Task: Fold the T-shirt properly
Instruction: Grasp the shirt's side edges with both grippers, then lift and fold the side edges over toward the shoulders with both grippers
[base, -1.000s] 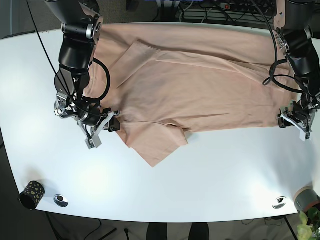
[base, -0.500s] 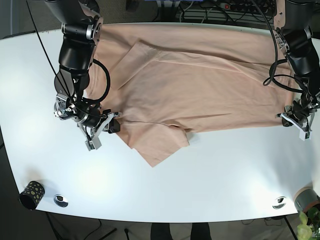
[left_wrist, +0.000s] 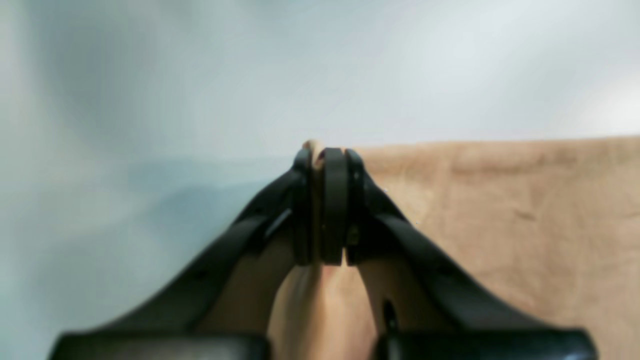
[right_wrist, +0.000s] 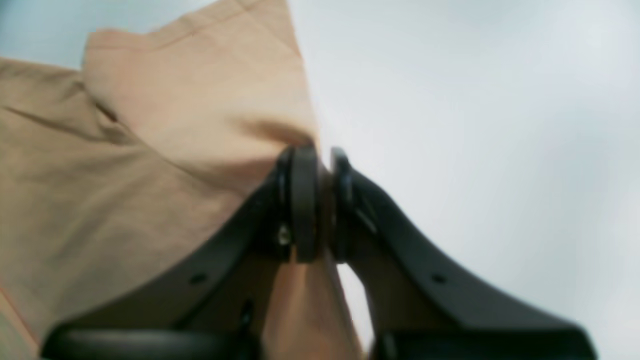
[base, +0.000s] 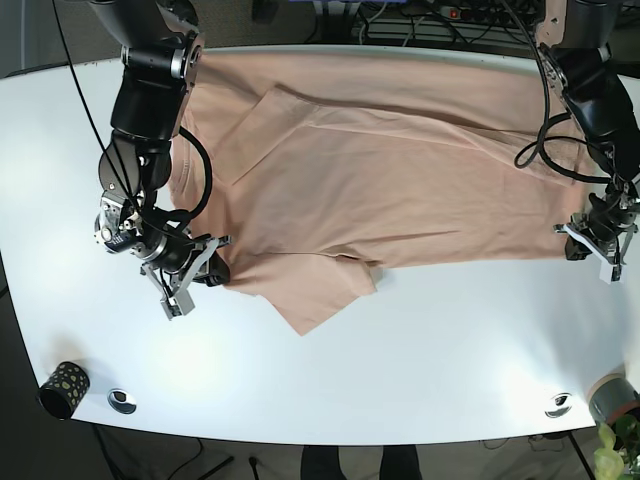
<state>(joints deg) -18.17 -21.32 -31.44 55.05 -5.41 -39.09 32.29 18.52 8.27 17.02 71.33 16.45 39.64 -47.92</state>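
the peach t-shirt (base: 390, 180) lies spread across the white surface (base: 420, 360). the left gripper (left_wrist: 325, 160) has its fingers (left_wrist: 334, 200) clamped on the shirt's edge — cloth bunches between them. the right gripper (right_wrist: 317, 160) pinches a fold of the shirt's opposite edge, fingers (right_wrist: 302, 200) pressed together on it.

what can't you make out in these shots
- Left wrist: blurred; the left gripper covers the shirt corner it pinches.
- Right wrist: the right gripper's fingers hide the shirt edge between them.
- Base: the shirt's far edge is cut off behind the arms; the dark cup pattern is too small.
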